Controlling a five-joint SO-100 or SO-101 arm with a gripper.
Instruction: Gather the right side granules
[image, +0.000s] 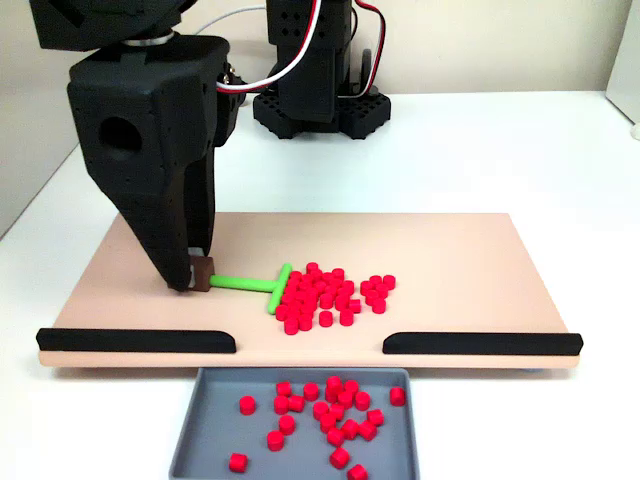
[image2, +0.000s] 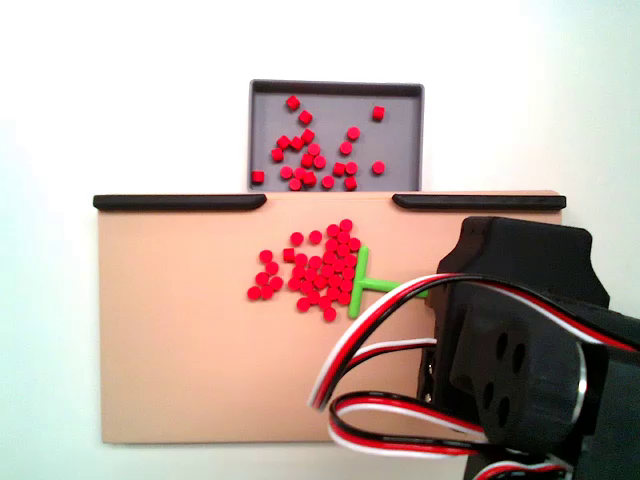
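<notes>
Red matte plastic cylinder granules (image: 325, 295), heaped on the tan flat board (image: 470, 260) against the crossbar of the green T-shaped plastic stick (image: 262, 285), look light, hard and roll-prone, better pushed than pinched, while the black fingers (image: 197, 272) grip its stem end.

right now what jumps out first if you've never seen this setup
A heap of bright red granules sits mid-board on the tan board, pressed against the crossbar of a green T-shaped stick. The black gripper holds the stick's handle end in its jaws. More red pellets lie in the grey tray below the board's gap.
</notes>
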